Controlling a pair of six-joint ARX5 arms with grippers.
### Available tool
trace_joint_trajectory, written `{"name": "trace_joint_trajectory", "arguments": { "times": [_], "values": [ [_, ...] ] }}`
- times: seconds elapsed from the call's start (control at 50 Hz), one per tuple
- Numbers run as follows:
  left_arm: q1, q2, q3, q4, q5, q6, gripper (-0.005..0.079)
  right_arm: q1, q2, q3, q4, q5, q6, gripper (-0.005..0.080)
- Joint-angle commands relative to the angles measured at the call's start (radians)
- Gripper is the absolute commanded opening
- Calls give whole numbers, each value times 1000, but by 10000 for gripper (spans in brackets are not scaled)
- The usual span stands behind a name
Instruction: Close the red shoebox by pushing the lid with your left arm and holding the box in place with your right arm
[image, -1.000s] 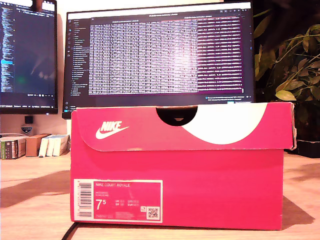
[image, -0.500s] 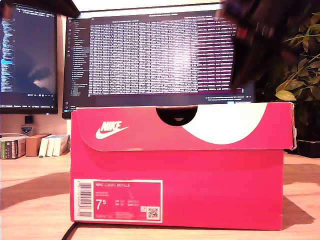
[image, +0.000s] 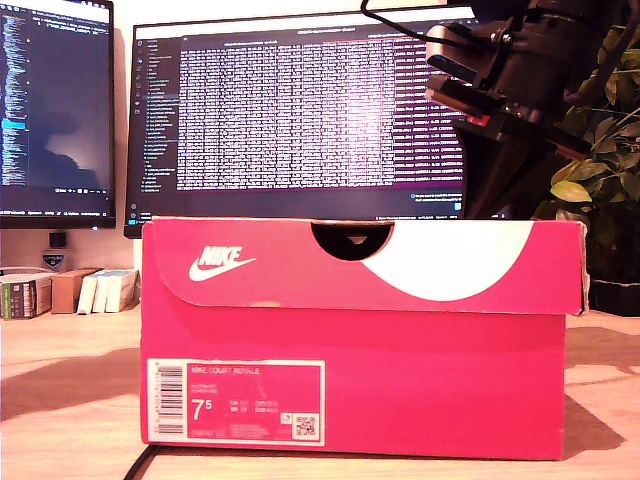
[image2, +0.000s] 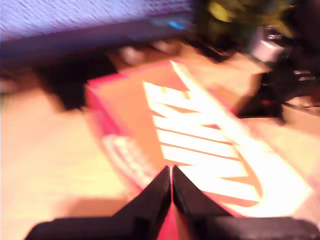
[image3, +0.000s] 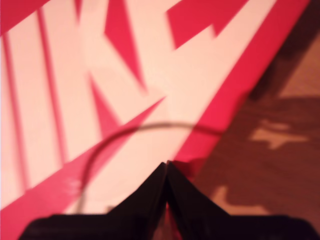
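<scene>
The red shoebox (image: 355, 385) sits on the wooden worktop (image: 60, 400), its long labelled side facing the exterior view, in front of two lit monitors (image: 300, 110). Its lid (image: 270, 265) lies down flat over the box, the front flap overlapping the box wall, with a white swoosh and a dark semicircular notch at the flap's upper edge. A white size label (image: 237, 402) is stuck on the box wall below the flap.

My first gripper (image2: 171, 181) hangs above the shoebox (image2: 165, 135), looking down along the lid's top with its large white lettering; the picture is blurred, but the two fingertips meet with no gap between them and nothing is held.

My second gripper (image3: 166, 176) is close over the lid (image3: 100, 100) near one edge of the box, where the red border meets the worktop (image3: 270, 165). Its fingertips are also pressed together, empty. A thin dark cable (image3: 125, 137) arcs across in front of the lid.

In the exterior view, a dark arm (image: 520, 70) stands behind and above the box towards that view's right, beside a leafy plant (image: 600, 130). Small books (image: 65, 292) stand on the worktop behind the box.
</scene>
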Motion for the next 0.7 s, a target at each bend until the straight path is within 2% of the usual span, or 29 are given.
{"name": "trace_joint_trajectory", "arguments": {
  "times": [0.0,0.14,0.38,0.68],
  "values": [
    [-1,-29,11,8,-26,39,-19,9,-63,-17,27,23,-9,-13],
    [16,-57,10,14,-45,82,-19,9,-167,-17,110,68,-2,-12],
    [97,-66,3,43,-30,158,-19,1,-357,-17,192,197,-29,-13],
    [303,-122,-56,45,68,197,-19,-141,-543,-18,187,215,-88,-13]
  ]
}}
